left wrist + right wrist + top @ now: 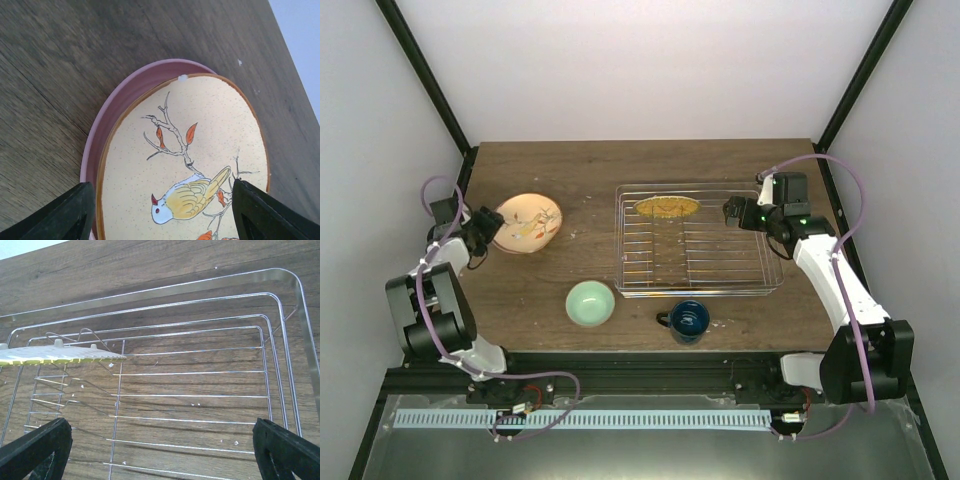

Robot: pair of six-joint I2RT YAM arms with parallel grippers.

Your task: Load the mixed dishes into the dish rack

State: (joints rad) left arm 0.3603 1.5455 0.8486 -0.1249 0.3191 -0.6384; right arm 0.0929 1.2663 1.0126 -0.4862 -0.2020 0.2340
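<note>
Top and wrist views, read from left to right. The left gripper (490,230) is shown with its jaws apart at the rim of the cream plate (200,150), which lies flat on the pink plate (115,115) on the left side of the table (570,170); nothing is clamped yet. The step in hand is judged to be the lifting of the cream plate alone. It is best done if one finger is worked under the cream rim and above the pink rim, the jaws are closed only once the rim is seated deep between them, and the plate is raised slowly so that the pink plate is not dragged along. Near the front edge the mint-green bowl (590,302) and the dark blue mug (688,320) are seen, apart from each other. In the dish rack (700,292) the lime-green plate (667,206) stands on edge among the tines at the far-left end. The right gripper (732,211) is held wide open and empty over the rack's right end.
</note>
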